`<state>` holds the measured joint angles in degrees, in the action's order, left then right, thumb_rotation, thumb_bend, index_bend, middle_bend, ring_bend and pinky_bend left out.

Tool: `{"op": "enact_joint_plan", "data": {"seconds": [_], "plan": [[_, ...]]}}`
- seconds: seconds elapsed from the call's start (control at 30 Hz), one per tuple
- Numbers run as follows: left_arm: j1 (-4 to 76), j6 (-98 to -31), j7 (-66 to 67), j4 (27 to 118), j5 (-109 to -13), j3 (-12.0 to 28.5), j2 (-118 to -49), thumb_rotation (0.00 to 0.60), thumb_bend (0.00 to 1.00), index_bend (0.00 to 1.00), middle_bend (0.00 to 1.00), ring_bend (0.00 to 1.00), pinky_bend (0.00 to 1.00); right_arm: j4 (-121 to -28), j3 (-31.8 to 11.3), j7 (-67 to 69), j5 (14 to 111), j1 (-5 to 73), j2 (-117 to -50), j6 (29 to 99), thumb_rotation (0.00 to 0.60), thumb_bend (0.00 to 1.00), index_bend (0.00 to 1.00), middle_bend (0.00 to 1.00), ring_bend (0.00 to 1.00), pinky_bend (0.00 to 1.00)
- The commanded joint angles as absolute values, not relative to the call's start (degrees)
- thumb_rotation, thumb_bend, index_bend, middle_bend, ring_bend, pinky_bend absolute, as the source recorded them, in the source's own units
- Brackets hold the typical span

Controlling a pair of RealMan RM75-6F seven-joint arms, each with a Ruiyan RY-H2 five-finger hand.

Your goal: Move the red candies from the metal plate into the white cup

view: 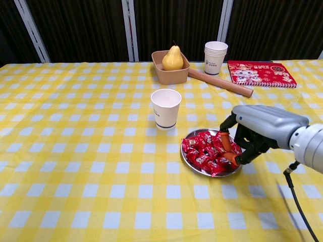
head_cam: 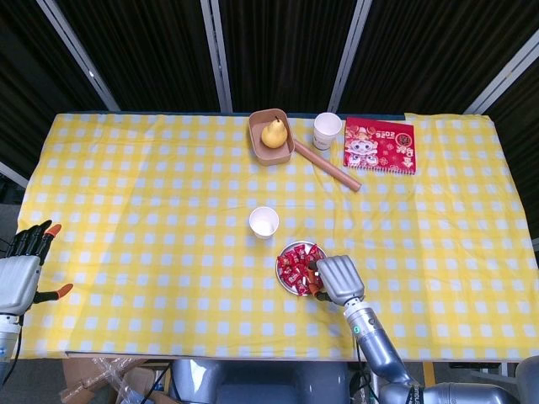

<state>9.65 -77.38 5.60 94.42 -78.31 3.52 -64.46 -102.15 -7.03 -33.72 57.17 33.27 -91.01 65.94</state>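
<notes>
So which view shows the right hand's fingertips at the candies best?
The chest view: the right hand shows side-on, orange-tipped fingers down among the red candies. The head view, from above, shows them small, at the hand's left edge.

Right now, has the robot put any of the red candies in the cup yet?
It doesn't look like it. The red candies are still heaped on the metal plate, and the head view shows nothing red inside the white cup. The right hand is at the plate's edge with its fingertips down among the candies; whether it has gripped one is unclear. The left hand waits at the table's left edge. All the moving is left.
</notes>
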Motion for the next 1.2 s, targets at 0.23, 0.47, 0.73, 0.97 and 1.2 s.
{"op": "enact_joint_plan", "data": {"seconds": [0.23,0.47,0.73,0.97,1.2], "plan": [[9.72,-77.03,5.42,94.66,-78.13,3.48,-64.28,0.600,0.00,0.03,0.00,0.00,0.00,-106.20,-14.04,-35.48,54.62,37.20,-88.78,66.25,0.600,0.55,0.66,0.94,0.97,1.00],[9.89,-76.31,5.32,94.95,-77.32,3.60,-64.04,0.600,0.00,0.03,0.00,0.00,0.00,-101.58,-19.15,-37.17,48.89,43.58,-92.83,63.58,0.600,0.55,0.66,0.94,0.97,1.00],[9.99,-77.05,4.81,93.95,-77.75,4.04,-64.38,0.600,0.00,0.03,0.00,0.00,0.00,-90.62,-22.76,-37.18,42.77,50.72,-99.52,59.93,0.600,0.55,0.66,0.94,0.97,1.00],[9.77,-79.55,4.12,90.98,-79.98,4.32,-65.82,0.600,0.00,0.03,0.00,0.00,0.00,-84.14,-23.41,-36.18,41.65,54.18,-102.39,58.33,0.600,0.55,0.66,0.94,0.97,1.00],[9.92,-78.88,3.37,90.92,-79.61,4.37,-65.73,0.600,0.00,0.03,0.00,0.00,0.00,-81.46,-23.58,-35.26,41.43,55.94,-103.45,58.16,0.600,0.55,0.56,0.94,0.97,1.00]]}}
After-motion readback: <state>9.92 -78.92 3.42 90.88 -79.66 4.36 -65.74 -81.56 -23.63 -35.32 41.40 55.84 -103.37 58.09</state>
